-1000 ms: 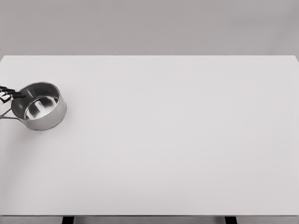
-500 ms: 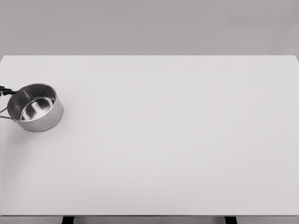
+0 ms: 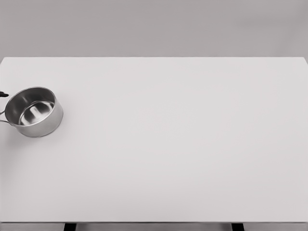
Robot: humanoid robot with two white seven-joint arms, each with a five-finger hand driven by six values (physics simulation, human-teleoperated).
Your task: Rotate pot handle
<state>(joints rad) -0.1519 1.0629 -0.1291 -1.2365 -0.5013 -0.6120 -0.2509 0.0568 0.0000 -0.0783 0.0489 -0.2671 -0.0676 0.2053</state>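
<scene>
The near half of the white table (image 3: 173, 183) is bare. At the left edge of the frame, mid-height, the steel pot (image 3: 35, 111) is seen upright and empty, its handle (image 3: 3, 121) running off the left edge. Compared with a second ago, the pot is shifted slightly left, and the dark fingers earlier over its rim are reduced to a tip (image 3: 4, 94) at the frame edge; whether they are open or closed cannot be told. The rotation is judged under way or ending.
</scene>
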